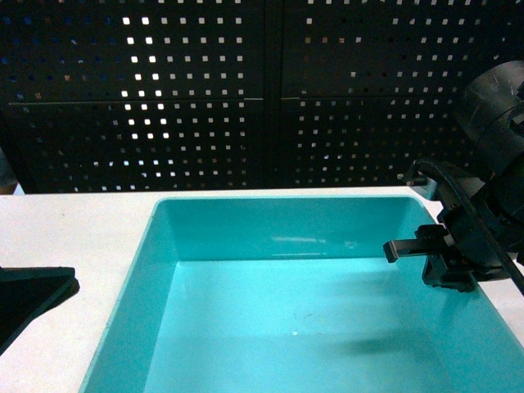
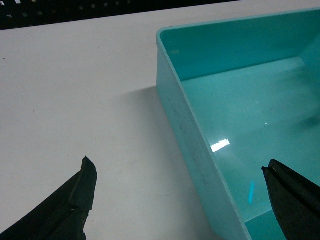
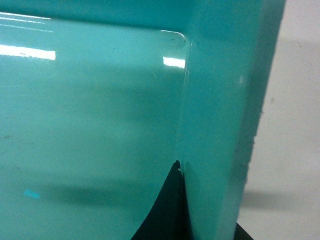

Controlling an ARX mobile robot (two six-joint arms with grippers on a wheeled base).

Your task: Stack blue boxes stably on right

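Observation:
One blue box (image 1: 286,246), a light turquoise smooth-walled tub, stands on the white table and fills the middle of the head view. My right gripper (image 1: 442,260) sits at the box's right wall. In the right wrist view it (image 3: 207,200) is shut on that wall (image 3: 215,100), one finger pressed against the inside and the other outside. My left gripper (image 2: 176,165) is open and is to the left of the box. In the head view only a dark part of it (image 1: 33,299) shows at the left edge.
The white table (image 1: 74,229) runs left of the box and shows as a strip on its right (image 3: 295,125). A black perforated panel (image 1: 246,90) stands behind the table's far edge.

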